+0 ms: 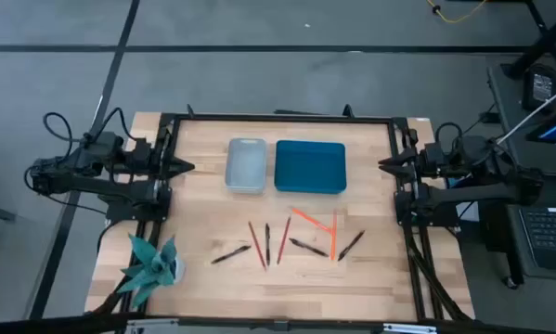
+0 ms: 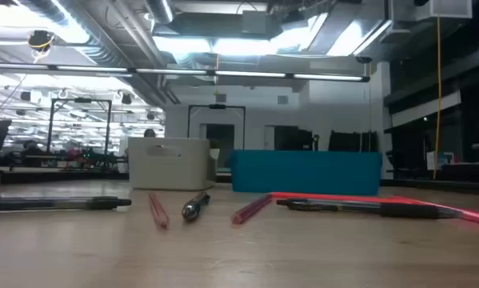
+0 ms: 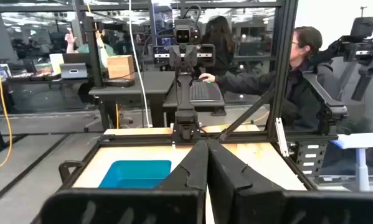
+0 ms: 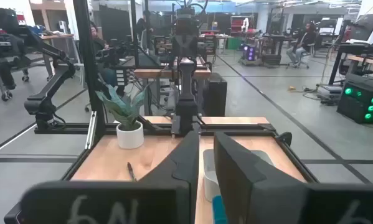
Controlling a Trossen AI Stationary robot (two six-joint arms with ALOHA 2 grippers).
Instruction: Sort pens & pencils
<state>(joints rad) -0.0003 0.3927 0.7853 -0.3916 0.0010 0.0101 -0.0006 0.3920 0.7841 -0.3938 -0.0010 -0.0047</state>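
Wooden table [image 1: 203,278], seen from above; clock directions taken from table centre. Pens and pencils [image 1: 287,239] scattered in a loose row toward 6 o'clock, none inside a container. At the row's 9 o'clock end, dark pen [image 1: 230,253] lying near level, long axis running 8 to 2. Next, red pencil [image 1: 254,243] leaning 11 to 5, then dark pen [image 1: 267,244] almost straight 12 to 6, then red pencil [image 1: 285,240] tilted 1 to 7. Orange pen [image 1: 307,219] on a diagonal, 10 to 4, its lower end meeting orange pencil [image 1: 333,236], which stands 12 to 6. Short dark pen [image 1: 308,246] just beside that pencil, angled 10 to 4. Dark pen [image 1: 351,245] at the 3 o'clock end, pointing 2 to 8. Grey bin [image 1: 246,165] and blue tray [image 1: 310,166] side by side near 12 o'clock, well apart from the row. Small potted plant [image 1: 153,263] at 8 o'clock corner. Left gripper [image 1: 187,168] parked at table's 9 o'clock edge, pointing inward; jaws pressed together, nothing held, nothing touched. Right gripper [image 1: 385,165] parked opposite at 3 o'clock edge, pointing inward; jaws nearly closed with a narrow slit between, empty. Person [image 3: 298,68] seated at a desk in the room beyond the table.
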